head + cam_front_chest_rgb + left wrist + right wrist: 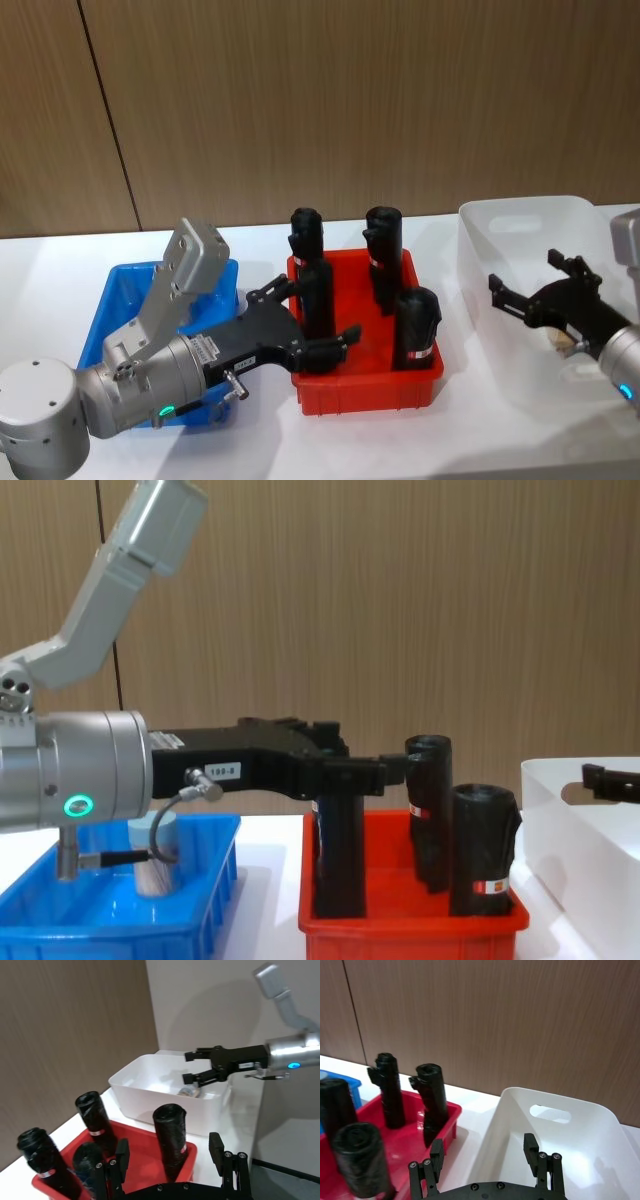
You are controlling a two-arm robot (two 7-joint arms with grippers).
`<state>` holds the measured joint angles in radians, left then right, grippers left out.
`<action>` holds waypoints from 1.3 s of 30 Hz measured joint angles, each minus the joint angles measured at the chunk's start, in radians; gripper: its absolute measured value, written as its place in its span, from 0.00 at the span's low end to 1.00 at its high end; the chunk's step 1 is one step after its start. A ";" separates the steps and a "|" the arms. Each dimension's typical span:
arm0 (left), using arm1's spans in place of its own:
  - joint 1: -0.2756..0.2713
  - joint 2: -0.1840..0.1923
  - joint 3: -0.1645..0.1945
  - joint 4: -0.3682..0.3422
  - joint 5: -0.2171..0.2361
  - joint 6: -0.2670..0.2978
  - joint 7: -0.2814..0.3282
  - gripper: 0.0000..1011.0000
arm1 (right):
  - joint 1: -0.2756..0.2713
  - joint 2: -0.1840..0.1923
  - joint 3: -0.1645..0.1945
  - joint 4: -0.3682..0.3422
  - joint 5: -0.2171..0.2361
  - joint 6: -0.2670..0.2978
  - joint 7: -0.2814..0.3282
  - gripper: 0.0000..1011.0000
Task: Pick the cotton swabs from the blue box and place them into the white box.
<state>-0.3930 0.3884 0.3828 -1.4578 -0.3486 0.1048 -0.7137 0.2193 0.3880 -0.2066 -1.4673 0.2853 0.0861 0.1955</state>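
The blue box (122, 292) sits at the table's left, under my left arm. One cotton swabs tub (156, 856) with a pale blue lid stands upright in the blue box (120, 912). My left gripper (305, 320) reaches right over the red bin, open and holding nothing, its fingers level with the tops of the black rolls. On the right stands the white box (520, 215). My right gripper (530, 280) hangs open and empty above it. Another cotton swabs tub (189, 1092) lies inside the white box (150, 1095), just below that right gripper (192, 1067).
A red bin (370, 385) with several tall black rolls (416, 325) stands between the two boxes, right beneath my left gripper. A brown wood-panel wall closes the back of the table. The white box's handle slot (550, 1113) faces the wall.
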 joint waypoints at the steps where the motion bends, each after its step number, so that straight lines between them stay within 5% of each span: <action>1: 0.005 0.000 0.002 -0.005 0.005 -0.003 0.022 0.99 | -0.016 -0.003 -0.001 -0.019 0.000 -0.003 -0.008 0.99; 22: 0.066 -0.003 0.031 -0.072 0.063 -0.039 0.299 0.99 | -0.211 -0.046 -0.017 -0.271 0.002 -0.048 -0.117 0.99; 39: 0.115 -0.005 0.053 -0.125 0.109 -0.067 0.519 0.99 | -0.234 -0.051 -0.019 -0.299 0.002 -0.053 -0.129 0.99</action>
<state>-0.2780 0.3834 0.4357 -1.5829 -0.2395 0.0375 -0.1946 -0.0147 0.3372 -0.2259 -1.7668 0.2874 0.0333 0.0660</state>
